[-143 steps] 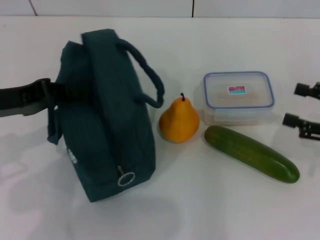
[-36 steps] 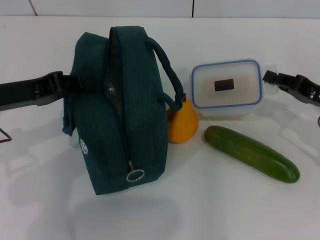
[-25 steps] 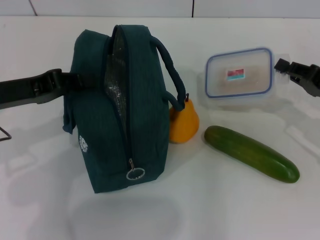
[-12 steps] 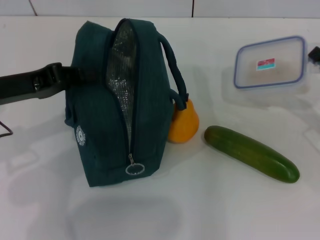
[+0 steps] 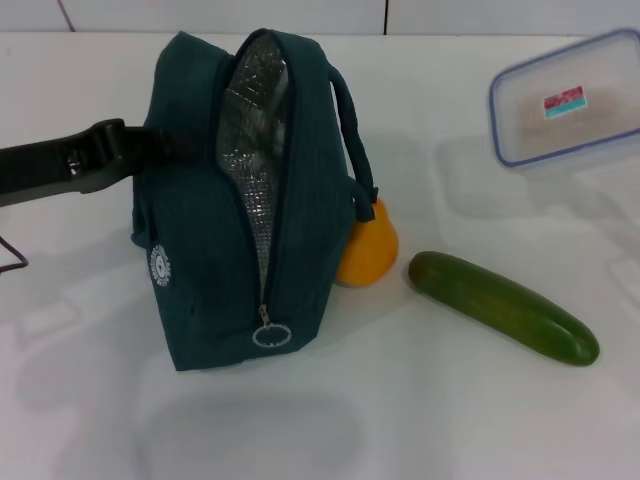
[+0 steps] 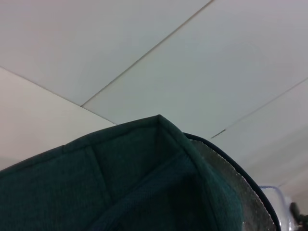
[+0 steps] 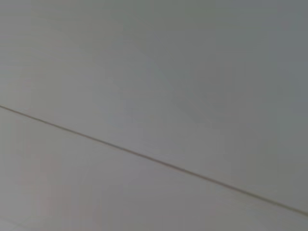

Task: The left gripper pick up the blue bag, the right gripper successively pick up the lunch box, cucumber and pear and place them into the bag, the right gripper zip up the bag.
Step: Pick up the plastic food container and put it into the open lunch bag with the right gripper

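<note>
The blue bag [image 5: 240, 200] stands upright at the table's left, its zip open and the silver foil lining [image 5: 252, 130] showing. My left gripper [image 5: 150, 150] reaches in from the left and is shut on the bag's side. The lunch box [image 5: 568, 95] hangs tilted in the air at the far right, above its shadow. In the left wrist view the bag's top [image 6: 144, 183] fills much of the lower half, the lunch box rim [image 6: 279, 202] shows past it, and a dark bit of my right gripper [image 6: 299, 212] holds that rim. The pear [image 5: 368, 250] sits half hidden behind the bag. The cucumber [image 5: 503, 305] lies to the right.
The white table [image 5: 420, 420] runs to a pale tiled wall at the back. A thin dark wire [image 5: 10, 262] shows at the left edge. The zip's ring pull [image 5: 270, 335] hangs low on the bag's near end.
The lunch box has risen off the table and moved right and up, and my right gripper has left the head view. The bag's mouth has opened wider while the left gripper holds it.
</note>
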